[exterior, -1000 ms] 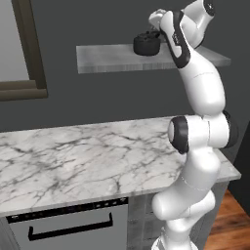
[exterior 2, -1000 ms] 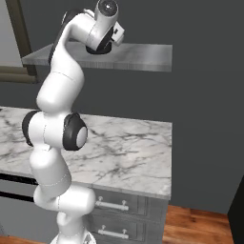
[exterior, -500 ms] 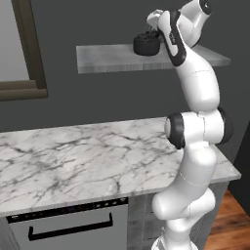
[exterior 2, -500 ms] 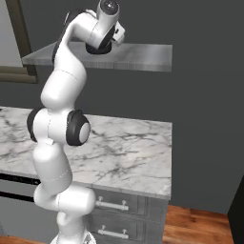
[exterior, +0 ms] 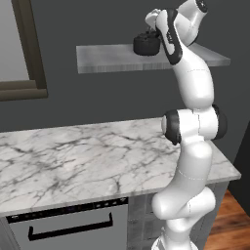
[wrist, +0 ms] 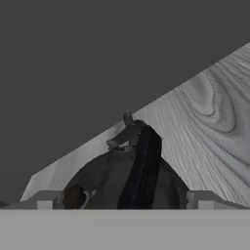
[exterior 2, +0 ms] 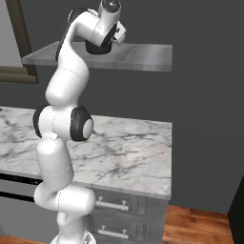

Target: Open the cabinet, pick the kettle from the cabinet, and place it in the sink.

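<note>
Gripper (wrist: 124, 202) spread wide over the squat matte-black kettle (exterior: 146, 44) on the shelf (exterior: 107, 58) — rigid, probably light — arched handle suits grasping.

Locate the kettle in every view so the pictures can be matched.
Left base view: the kettle sits at upper centre on the grey shelf, just left of the arm's hand.
Right base view: upper left, a dark shape mostly covered by the hand.
Hand view: bottom centre, close up, between the open gripper tips.
Shared landmark: the grey shelf.
</note>
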